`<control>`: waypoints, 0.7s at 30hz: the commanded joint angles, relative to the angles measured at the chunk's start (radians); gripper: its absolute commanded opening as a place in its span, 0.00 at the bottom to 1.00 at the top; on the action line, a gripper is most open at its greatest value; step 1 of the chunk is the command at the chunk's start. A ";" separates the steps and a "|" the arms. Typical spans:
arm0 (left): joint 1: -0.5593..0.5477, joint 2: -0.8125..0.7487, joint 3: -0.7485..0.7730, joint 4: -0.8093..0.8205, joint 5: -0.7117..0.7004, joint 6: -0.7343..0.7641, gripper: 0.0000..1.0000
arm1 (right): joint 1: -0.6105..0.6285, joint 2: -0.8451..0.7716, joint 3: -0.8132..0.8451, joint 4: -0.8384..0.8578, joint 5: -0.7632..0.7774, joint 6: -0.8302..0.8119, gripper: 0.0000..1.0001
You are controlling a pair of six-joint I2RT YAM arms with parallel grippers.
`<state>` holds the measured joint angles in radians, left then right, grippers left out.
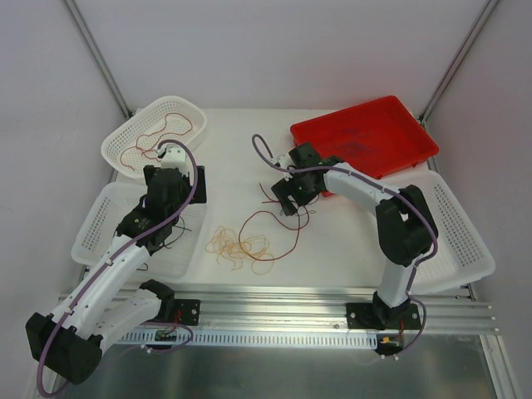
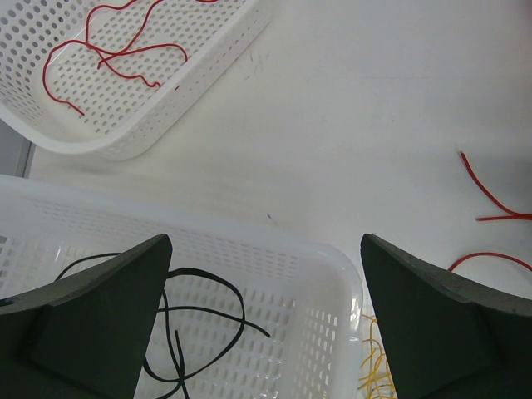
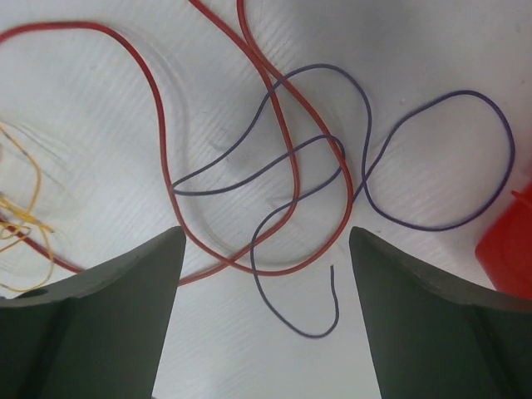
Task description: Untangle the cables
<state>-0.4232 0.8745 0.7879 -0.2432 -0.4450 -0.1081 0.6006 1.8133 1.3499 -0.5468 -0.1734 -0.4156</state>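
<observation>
Not all the cables lie apart. One red cable (image 1: 166,131) (image 2: 108,51) rests in the oval white basket (image 1: 120,150) (image 2: 179,104). A black cable (image 2: 187,320) is coiled in the left white tray (image 1: 100,229) (image 2: 332,258). Pale yellow strands (image 1: 238,245) (image 3: 21,218) sit bunched on the table. A long red cable (image 1: 278,226) (image 3: 158,108) crosses a dark purple cable (image 3: 370,158) on the table. My right gripper (image 1: 291,198) (image 3: 266,233) hovers open just above that crossing, with the purple end between its fingers. My left gripper (image 1: 172,184) (image 2: 264,241) is open over the tray's far corner, holding nothing.
A red tray (image 1: 366,133) (image 3: 511,241) stands at the back right, close to my right gripper. A second white tray (image 1: 461,241) lies along the right side under the right arm. Metal frame posts rise at both back corners.
</observation>
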 commanded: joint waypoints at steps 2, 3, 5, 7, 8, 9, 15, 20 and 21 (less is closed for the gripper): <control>0.011 -0.011 0.001 0.033 0.017 -0.004 0.99 | 0.030 0.058 0.064 0.025 0.078 -0.107 0.84; 0.011 -0.011 0.001 0.032 0.019 -0.004 0.99 | 0.037 0.078 0.071 0.024 0.090 -0.126 0.83; 0.011 -0.006 -0.001 0.033 0.020 -0.004 0.99 | 0.054 0.095 0.083 0.041 0.124 -0.141 0.83; 0.011 -0.005 0.001 0.032 0.022 -0.004 0.99 | 0.064 0.115 0.094 0.054 0.136 -0.155 0.83; 0.011 -0.005 0.001 0.033 0.022 -0.005 0.99 | 0.065 0.119 0.107 0.059 0.141 -0.157 0.83; 0.011 -0.002 0.001 0.032 0.022 -0.005 0.99 | 0.071 0.130 0.112 0.064 0.152 -0.163 0.82; 0.012 0.001 -0.001 0.032 0.017 -0.004 0.99 | 0.074 0.185 0.178 0.071 0.124 -0.173 0.82; 0.011 0.004 -0.001 0.033 0.015 -0.004 0.99 | 0.076 0.234 0.209 0.070 0.094 -0.175 0.77; 0.012 0.007 0.001 0.032 0.017 -0.001 0.99 | 0.074 0.242 0.215 0.071 0.085 -0.173 0.76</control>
<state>-0.4232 0.8772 0.7879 -0.2432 -0.4419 -0.1081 0.6727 2.0338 1.5242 -0.4797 -0.0547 -0.5674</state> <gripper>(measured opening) 0.992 0.769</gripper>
